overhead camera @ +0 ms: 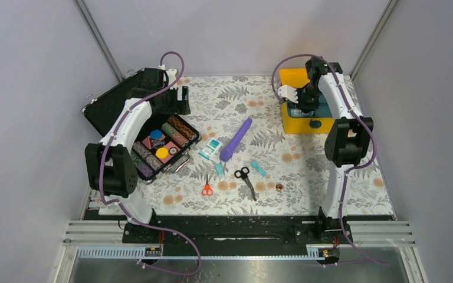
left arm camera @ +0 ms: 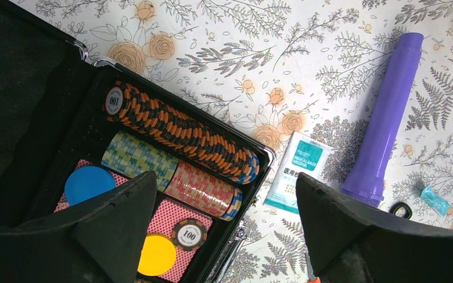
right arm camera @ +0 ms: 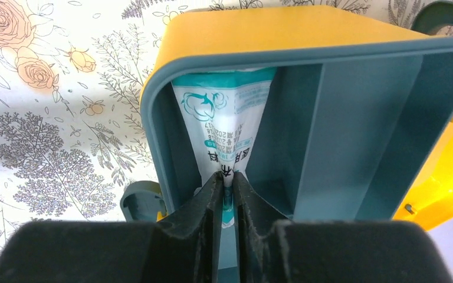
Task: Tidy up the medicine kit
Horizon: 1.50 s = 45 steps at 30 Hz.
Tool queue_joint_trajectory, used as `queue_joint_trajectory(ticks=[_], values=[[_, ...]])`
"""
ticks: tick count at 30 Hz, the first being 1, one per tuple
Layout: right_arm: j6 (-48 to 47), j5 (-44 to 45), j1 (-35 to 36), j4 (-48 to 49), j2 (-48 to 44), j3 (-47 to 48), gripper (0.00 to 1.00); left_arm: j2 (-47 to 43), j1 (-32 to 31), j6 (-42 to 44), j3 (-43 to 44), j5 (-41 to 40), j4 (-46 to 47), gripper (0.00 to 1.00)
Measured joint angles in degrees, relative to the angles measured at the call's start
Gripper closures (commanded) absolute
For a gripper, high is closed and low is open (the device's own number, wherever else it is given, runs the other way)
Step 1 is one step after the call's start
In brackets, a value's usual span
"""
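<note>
Left arm point(overhead camera: 127, 121) & right arm point(overhead camera: 348, 141): white shells w/ black joint blocks, purple cable point(overhead camera: 173, 58) looping off each (down past black bases point(overhead camera: 138, 231)). Fingers point(left arm camera: 112, 224) matte black, wedge-shaped.

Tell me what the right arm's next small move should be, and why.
Probably open the right pincer and let go. It is shut on the white and teal packet, which already sits inside one compartment of the teal tray of the medicine kit.

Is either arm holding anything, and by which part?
Right arm's jaws pinch a white-and-teal packet by its near end, inside the medicine kit. Left arm's jaws hold nothing.
</note>
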Motion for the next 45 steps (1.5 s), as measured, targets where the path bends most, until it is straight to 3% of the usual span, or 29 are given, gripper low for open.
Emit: queue_joint_trajectory(ticks=[14, 20, 22, 26, 27, 28, 34, 40, 45], values=[[0.7, 1.46, 0.46, 3.28, -0.66, -2.86, 0.47, -0.13, -0.02, 0.02, -0.35, 0.0, 0.04, 0.14], [5.64, -1.4, 0.46, 3.13, -4.07, -0.85, 0.36, -0.57, -0.02, 0.02, -2.45, 0.5, 0.11, 0.16], [9.7, -3.67, 0.46, 3.23, -4.83, 1.53, 0.35, -0.57, -0.09, 0.04, -3.41, 0.83, 0.13, 0.19], [23.63, -9.62, 0.46, 4.85, -6.05, 4.44, 0.13, -0.57, -0.85, 0.17, -5.44, 1.62, 0.17, 0.32], [28.09, -11.13, 0.46, 5.86, -6.51, 4.28, 0.02, -0.57, -1.25, 0.24, -6.1, 1.84, 0.2, 0.36], [33.05, -12.66, 0.46, 7.72, -7.26, 3.28, 0.01, -0.57, -1.81, 0.35, -6.8, 2.05, 0.24, 0.38], [57.86, -17.03, 2.47, 19.41, -15.76, -11.96, 0.0, -0.09, -7.52, 1.79, -9.25, 2.32, 0.04, 0.37], [72.08, -17.99, 7.39, 29.27, -26.36, -29.27, 0.0, 5.75, -14.67, 3.91, -6.86, 1.27, 0.74, 0.48], [78.09, -15.61, 7.1, 32.22, -30.42, -31.36, 0.01, 13.25, -17.44, 4.57, -2.03, -1.07, 1.53, 0.49]])
